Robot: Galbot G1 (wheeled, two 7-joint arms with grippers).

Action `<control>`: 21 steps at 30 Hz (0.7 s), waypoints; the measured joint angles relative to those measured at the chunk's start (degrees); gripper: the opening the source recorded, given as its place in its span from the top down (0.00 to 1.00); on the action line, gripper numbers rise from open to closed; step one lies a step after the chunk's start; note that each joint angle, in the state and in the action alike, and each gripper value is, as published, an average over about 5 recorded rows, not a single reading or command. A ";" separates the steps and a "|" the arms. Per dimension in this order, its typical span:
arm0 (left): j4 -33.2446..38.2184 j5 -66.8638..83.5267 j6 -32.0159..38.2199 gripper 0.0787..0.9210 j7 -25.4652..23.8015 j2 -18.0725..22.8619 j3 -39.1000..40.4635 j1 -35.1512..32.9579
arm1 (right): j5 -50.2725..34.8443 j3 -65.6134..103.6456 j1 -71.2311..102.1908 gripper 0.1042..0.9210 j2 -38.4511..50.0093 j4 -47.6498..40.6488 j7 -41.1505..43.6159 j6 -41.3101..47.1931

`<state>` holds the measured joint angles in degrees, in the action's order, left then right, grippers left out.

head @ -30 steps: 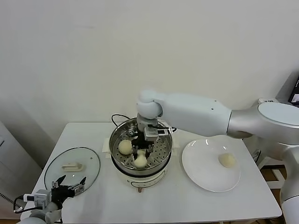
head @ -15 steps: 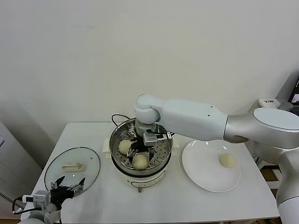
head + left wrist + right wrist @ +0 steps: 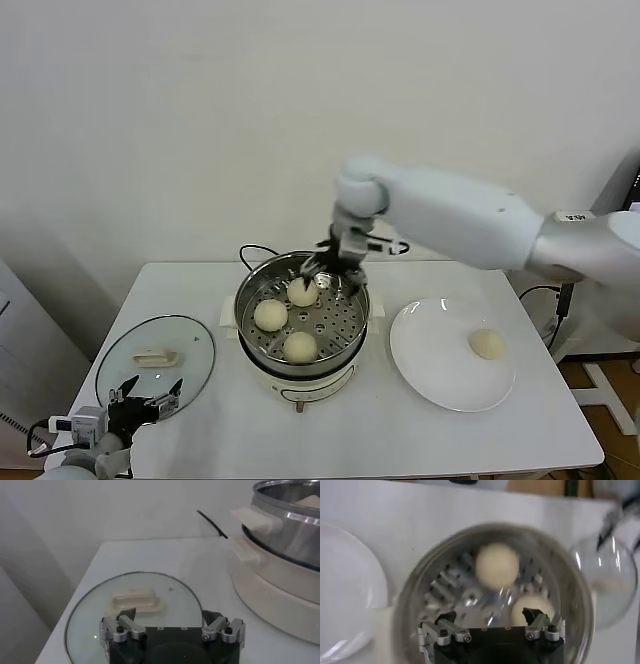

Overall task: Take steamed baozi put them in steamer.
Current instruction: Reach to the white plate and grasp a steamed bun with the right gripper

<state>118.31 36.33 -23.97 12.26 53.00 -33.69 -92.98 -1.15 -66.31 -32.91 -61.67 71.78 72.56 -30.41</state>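
Three baozi (image 3: 285, 317) sit in the steamer (image 3: 248, 290); the right gripper (image 3: 338, 268), wide open and empty, hovers at its one o'clock rim, one bun (image 3: 487, 343) left on the plate (image 3: 430, 370)

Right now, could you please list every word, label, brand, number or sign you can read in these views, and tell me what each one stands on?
No text can be read in any view.
Steamer: the small mark on the front of its cream base is too small to read.
Glass lid, plate, baozi: no writing shows.
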 measured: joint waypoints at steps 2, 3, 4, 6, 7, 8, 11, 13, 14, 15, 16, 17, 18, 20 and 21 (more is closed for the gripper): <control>0.08 0.00 0.00 0.12 0.00 -0.05 0.03 -0.02 | -1.56 -1.08 -1.10 0.12 2.29 -0.56 0.17 2.62; 0.11 0.00 0.00 0.12 0.00 -0.07 0.05 -0.03 | -2.42 -1.74 -1.61 0.12 3.50 -0.80 0.27 3.94; 0.14 0.00 0.00 0.12 0.00 -0.09 0.06 -0.04 | -3.30 -2.43 -2.07 0.12 4.72 -1.05 0.34 5.26; 0.25 0.00 0.01 0.12 0.00 -0.11 0.07 -0.06 | -5.13 -3.78 -2.72 0.12 7.13 -1.51 0.44 7.70; 0.32 0.00 0.01 0.12 0.00 -0.12 0.08 -0.06 | -6.04 -4.46 -2.91 0.12 8.36 -1.78 0.49 8.88; 0.40 0.00 0.01 0.12 0.00 -0.12 0.08 -0.06 | -6.85 -5.08 -3.02 0.12 9.54 -2.06 0.55 9.93; 0.57 0.00 0.01 0.12 -0.01 -0.11 0.08 -0.08 | -8.72 -6.73 -3.05 0.12 13.01 -2.96 0.74 12.52; 0.63 0.00 0.01 0.12 -0.01 -0.11 0.08 -0.11 | -9.49 -7.49 -2.81 0.12 15.10 -3.56 0.80 13.78; 0.64 0.00 0.01 0.12 -0.01 -0.12 0.08 -0.12 | -9.79 -7.77 -2.61 0.12 16.04 -3.87 0.80 14.32; 0.65 0.00 0.01 0.12 -0.01 -0.12 0.08 -0.13 | -10.02 -7.97 -2.34 0.12 16.95 -4.19 0.79 14.82; 0.65 0.00 0.01 0.12 -0.01 -0.12 0.08 -0.14 | -10.19 -8.12 -2.01 0.12 17.82 -4.52 0.78 15.28; 0.65 0.00 0.01 0.12 -0.01 -0.12 0.08 -0.14 | -10.30 -8.21 -1.62 0.12 18.65 -4.89 0.76 15.70; 0.65 0.00 0.01 0.12 -0.01 -0.12 0.08 -0.14 | -10.35 -8.26 -1.18 0.12 19.41 -5.27 0.72 16.07; 0.65 0.00 0.01 0.12 -0.01 -0.12 0.08 -0.13 | -10.27 -8.20 -0.12 0.12 20.71 -6.05 0.58 16.65; 0.65 0.00 0.01 0.12 -0.01 -0.12 0.08 -0.13 | -10.16 -8.09 0.46 0.12 21.22 -6.46 0.50 16.87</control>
<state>118.97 36.33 -23.96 12.25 52.87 -33.61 -93.10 -11.31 -74.40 -32.45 -40.45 65.32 73.06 -13.53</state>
